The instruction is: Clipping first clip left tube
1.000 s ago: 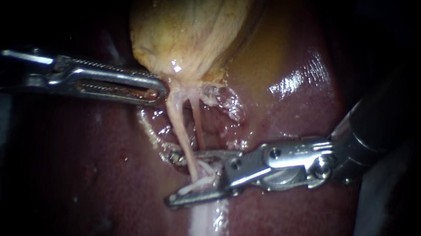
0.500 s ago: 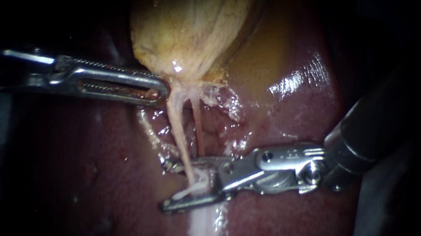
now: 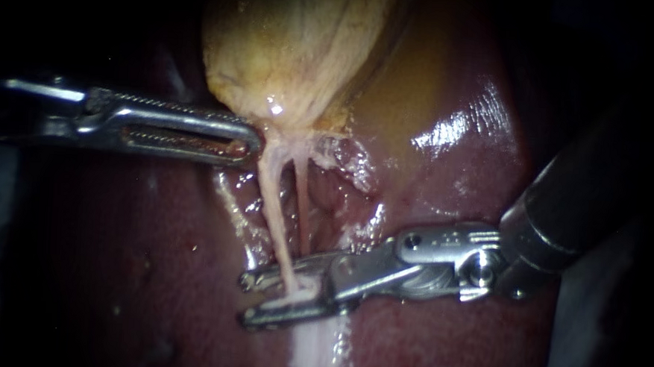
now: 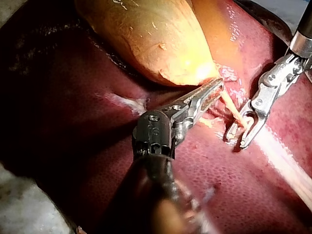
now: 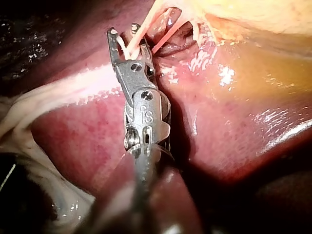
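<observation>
The yellow gallbladder (image 3: 297, 47) lies on the dark red liver (image 3: 455, 160). Two thin pale tubes run down from its neck: the left tube (image 3: 273, 210) and the right tube (image 3: 303, 205). My left instrument (image 3: 248, 140) comes in level from the left, its jaws shut on the gallbladder's neck, as the left wrist view (image 4: 217, 87) also shows. My right instrument (image 3: 250, 300) reaches in from the right. Its jaws straddle the lower end of the left tube with a narrow gap still showing between them. The right wrist view shows the same fork (image 5: 124, 30) around the tube.
A white band of tissue (image 3: 314, 355) runs over the liver below the right instrument's jaws. Wet, frayed tissue (image 3: 350, 162) sits right of the tubes under the gallbladder. The right instrument's thick dark shaft (image 3: 564, 211) fills the right side.
The right instrument has slid left along the liver, and its jaws have narrowed around the left tube. The left instrument has stayed where it was.
</observation>
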### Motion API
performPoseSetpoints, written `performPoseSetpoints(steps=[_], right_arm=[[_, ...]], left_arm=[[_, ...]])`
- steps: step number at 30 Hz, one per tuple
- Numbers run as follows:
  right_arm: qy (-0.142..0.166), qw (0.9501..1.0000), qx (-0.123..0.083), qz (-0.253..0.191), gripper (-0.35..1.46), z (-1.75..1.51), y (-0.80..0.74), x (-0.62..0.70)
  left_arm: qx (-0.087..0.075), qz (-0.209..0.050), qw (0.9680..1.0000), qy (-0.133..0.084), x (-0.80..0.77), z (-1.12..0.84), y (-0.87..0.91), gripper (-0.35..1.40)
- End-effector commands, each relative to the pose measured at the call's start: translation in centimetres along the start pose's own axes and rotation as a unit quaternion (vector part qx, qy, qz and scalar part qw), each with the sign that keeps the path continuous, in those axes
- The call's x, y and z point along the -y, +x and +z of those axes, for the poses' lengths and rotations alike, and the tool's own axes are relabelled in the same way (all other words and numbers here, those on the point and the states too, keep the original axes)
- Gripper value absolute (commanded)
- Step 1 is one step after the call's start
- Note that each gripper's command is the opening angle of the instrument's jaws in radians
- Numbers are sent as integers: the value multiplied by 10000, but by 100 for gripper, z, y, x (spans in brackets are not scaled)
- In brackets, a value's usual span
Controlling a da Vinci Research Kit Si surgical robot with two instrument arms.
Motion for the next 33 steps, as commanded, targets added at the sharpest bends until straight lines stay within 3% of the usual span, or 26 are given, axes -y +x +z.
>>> performPoseSetpoints(steps=[1,6,15,33], right_arm=[[-1,10000,0,8,-8,-1,0,-1],[7,9999,-4,156,-35,-3,0,-2],[-74,9993,-33,360,-35,-7,-2,-3],[-100,9993,-5,351,-35,-8,-4,0]], left_arm=[[0,0,10000,0,0,0,0,-35],[0,0,10000,0,0,0,0,-35],[0,1,10000,0,0,0,0,-35],[3,5,10000,-5,4,1,0,-35]])
